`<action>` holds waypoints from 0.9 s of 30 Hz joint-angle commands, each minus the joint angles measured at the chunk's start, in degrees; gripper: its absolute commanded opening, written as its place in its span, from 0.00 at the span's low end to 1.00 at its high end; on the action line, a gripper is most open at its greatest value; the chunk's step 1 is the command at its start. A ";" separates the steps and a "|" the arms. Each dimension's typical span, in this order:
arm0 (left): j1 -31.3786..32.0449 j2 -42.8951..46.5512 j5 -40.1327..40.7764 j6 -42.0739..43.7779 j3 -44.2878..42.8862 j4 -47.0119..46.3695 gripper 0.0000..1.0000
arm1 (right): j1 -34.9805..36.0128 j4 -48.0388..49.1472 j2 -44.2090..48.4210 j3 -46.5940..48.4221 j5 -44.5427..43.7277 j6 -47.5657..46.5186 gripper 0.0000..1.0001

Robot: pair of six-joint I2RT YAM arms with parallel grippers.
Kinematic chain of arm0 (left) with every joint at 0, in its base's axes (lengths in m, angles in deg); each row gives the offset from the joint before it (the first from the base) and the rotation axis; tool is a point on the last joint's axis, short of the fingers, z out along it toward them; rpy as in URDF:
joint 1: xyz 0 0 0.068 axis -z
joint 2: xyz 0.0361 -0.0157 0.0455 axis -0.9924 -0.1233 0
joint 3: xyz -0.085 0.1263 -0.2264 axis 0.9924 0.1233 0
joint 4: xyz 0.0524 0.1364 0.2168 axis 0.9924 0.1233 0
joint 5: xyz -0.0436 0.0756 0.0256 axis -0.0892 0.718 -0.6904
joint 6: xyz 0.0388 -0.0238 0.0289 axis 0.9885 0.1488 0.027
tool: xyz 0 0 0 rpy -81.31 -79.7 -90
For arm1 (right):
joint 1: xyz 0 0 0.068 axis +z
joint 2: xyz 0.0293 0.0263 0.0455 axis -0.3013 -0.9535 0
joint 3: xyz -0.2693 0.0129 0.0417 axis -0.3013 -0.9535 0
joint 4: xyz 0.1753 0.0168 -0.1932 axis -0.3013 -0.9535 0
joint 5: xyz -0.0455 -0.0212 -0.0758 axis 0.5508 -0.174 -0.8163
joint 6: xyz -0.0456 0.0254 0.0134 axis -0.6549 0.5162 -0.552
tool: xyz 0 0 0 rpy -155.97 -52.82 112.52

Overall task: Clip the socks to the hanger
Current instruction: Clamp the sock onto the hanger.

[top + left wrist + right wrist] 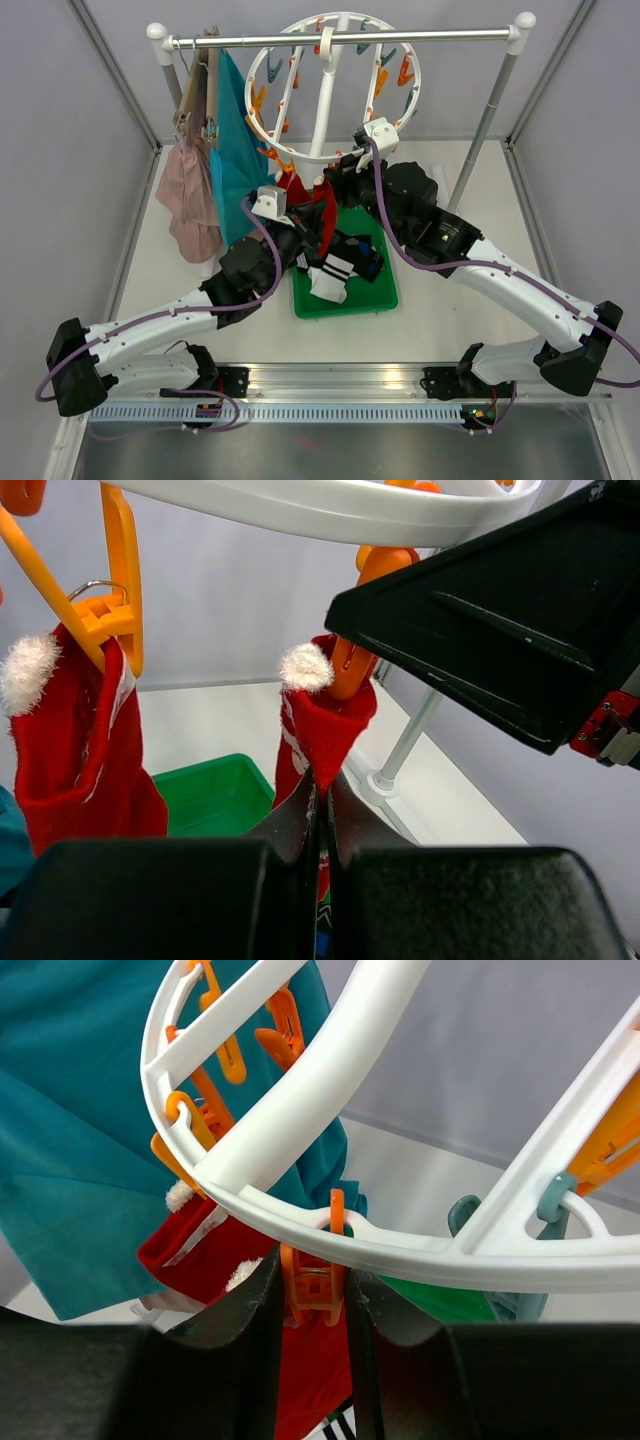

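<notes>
The white round hanger [405,55] hangs from the rail, and its ring shows in both wrist views [330,505] [400,1250]. My left gripper [322,780] is shut on a red sock [325,725] and holds it up under an orange clip [345,670]. My right gripper [312,1272] is shut on that orange clip [316,1295], squeezing it from both sides just under the ring. A second red sock [80,750] hangs clipped to the left. In the top view the two grippers [298,200] [335,180] meet under the ring's near edge.
A green tray [385,295] below the grippers holds several dark and white socks [335,275]. A teal cloth [235,150] and a pink garment [190,200] hang at the left of the rail [420,37]. The rack's right post [485,120] stands close by.
</notes>
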 commanded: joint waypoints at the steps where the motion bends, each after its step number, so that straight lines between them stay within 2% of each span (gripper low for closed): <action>1: -0.16 -0.47 -1.83 -2.77 -0.65 -3.93 0.02 | 0.15 1.07 -0.39 2.50 -1.23 0.89 0.00; 27: -0.16 -1.17 -3.50 -3.13 -0.12 -8.41 0.02 | 0.15 0.63 0.40 1.45 -1.85 0.27 0.00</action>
